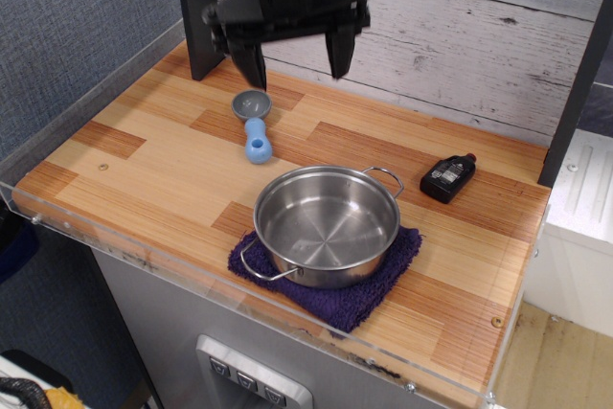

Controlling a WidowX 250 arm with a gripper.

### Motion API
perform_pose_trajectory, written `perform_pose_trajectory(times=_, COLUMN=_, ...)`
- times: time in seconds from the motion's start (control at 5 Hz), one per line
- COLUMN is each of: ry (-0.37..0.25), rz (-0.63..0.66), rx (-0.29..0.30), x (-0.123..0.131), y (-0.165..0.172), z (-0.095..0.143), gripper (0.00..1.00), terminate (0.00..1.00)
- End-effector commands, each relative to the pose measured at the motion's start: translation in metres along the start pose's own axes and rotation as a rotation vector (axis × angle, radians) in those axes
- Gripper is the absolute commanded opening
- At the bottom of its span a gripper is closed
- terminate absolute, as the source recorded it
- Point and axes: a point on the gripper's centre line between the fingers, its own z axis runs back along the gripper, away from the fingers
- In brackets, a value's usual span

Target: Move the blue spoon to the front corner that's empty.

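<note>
We see gripper (298,76) spread wide, empty, above back of table (163,165). Spoon (254,126) lies flat just below-left; front corner (72,189) bare.

The gripper (298,69) at the top centre of the frame is matte black throughout: a wide crossbar carrying two tapered, pointed fingers (255,66), with a dark cable looping above.

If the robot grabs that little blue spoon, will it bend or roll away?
The blue spoon looks like chunky plastic, so probably stiff and light. Its rounded handle might roll slightly if nudged, though the grey bowl lying flat should limit that.
</note>
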Motion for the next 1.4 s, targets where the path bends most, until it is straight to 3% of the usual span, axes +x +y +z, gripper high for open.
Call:
perform_pose_trajectory(times=0.0, ry=-0.019, rz=0.017, rx=0.047, x=0.012, y=0.005, z=-0.023, gripper=1.0, terminate=0.0)
perform_pose_trajectory(times=0.8, ry=0.007, rz=0.105, rx=0.093, x=0.019, y=0.045, z=-0.062, gripper=1.0, terminate=0.0)
perform_pose_trajectory(times=1.2, ry=0.059, rz=0.086, rx=0.094, x=0.012, y=0.042, z=-0.082, gripper=1.0, terminate=0.0)
